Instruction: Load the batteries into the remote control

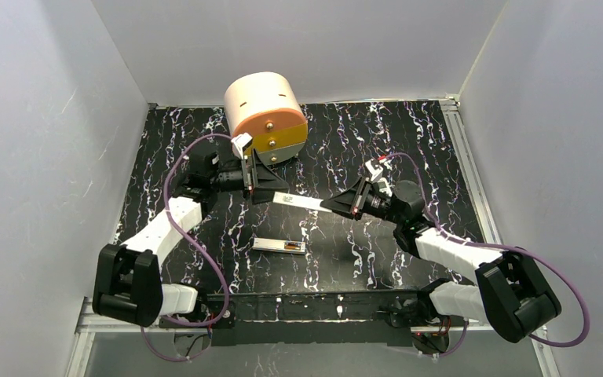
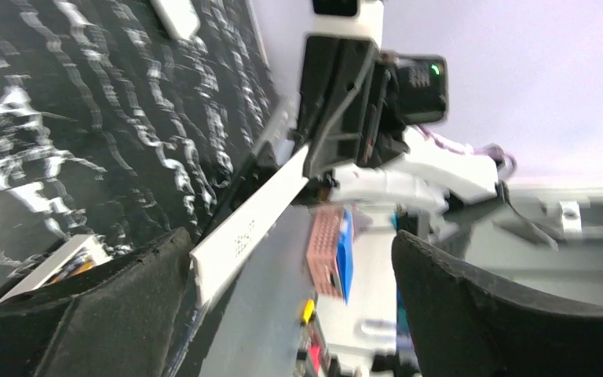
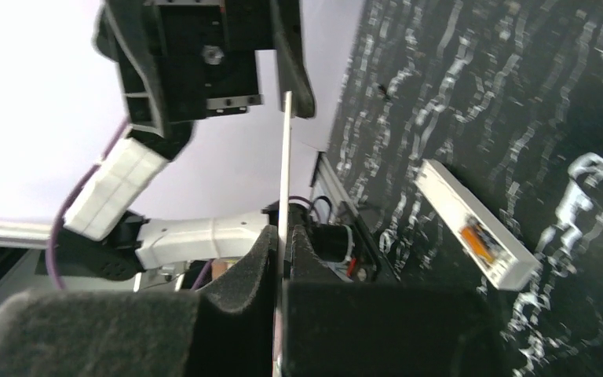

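While one piece hangs in mid-air and another lies flat, holdings are entered largest first.

Table (image 1: 408,141): black top with white veining.

Drum (image 1: 265,114): cream cylinder at the far edge of the table. Its flat orange-and-yellow face is turned toward the near side.

Left gripper (image 2: 290,243): jaws spread wide and clamping nothing. One end of the strip sits in the gap and leans against the inner edge of one finger (image 2: 118,314). The other finger is well apart from it.

Right gripper (image 3: 283,243): closed tight on the opposite end of the strip, which shows edge-on between the pads.

Strip (image 1: 302,202): long, thin, flat white piece, with small dark print near the end at the open jaws. It is held off the table and reaches from one gripper to the other.

Remote control (image 1: 279,246): white bar lying flat on the table, on the near side of the strip. It is apart from both grippers and untouched. An orange-and-dark patch shows on its upper face. Whether that is a screen or an open bay with cells cannot be told.
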You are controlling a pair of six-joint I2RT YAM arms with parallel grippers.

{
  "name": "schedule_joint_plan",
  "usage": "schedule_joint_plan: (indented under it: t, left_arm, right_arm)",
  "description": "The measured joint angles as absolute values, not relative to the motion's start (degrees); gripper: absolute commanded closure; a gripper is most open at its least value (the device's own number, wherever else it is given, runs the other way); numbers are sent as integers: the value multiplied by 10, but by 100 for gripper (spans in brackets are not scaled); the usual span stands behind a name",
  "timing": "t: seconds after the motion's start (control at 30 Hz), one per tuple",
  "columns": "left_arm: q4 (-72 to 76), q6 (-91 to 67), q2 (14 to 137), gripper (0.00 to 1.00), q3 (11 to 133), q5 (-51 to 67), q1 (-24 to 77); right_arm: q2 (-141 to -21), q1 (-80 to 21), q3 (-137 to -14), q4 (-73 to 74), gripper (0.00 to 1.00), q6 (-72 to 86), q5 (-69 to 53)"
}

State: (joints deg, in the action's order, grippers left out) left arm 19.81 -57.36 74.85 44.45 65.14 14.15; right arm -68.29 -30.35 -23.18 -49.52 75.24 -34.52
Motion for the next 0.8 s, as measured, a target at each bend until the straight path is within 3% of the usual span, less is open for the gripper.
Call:
schedule_joint_plan:
  t: [0.07,0.23,0.33,0.53,0.8]
  left_arm:
    - [110,-519,734,2,451,603,135]
    - [-128,-379,711,17,493,420,127]
    - [-220,-338,695,19,496,320,125]
    - [-310,-317,636,18,479,196,125]
    - [-351,-324,584,21,427,156,125]
  right_arm:
    - [-683,-304,-237,-444,99,731,-342]
    - [-692,-322,-265,-317,99,666,-316]
    - [-724,-357,-287,-288,99,642,-300]
    - [-787,-420,-299,-285,99,633,-278]
    - [-873,-471,-312,-343,99,652,-255]
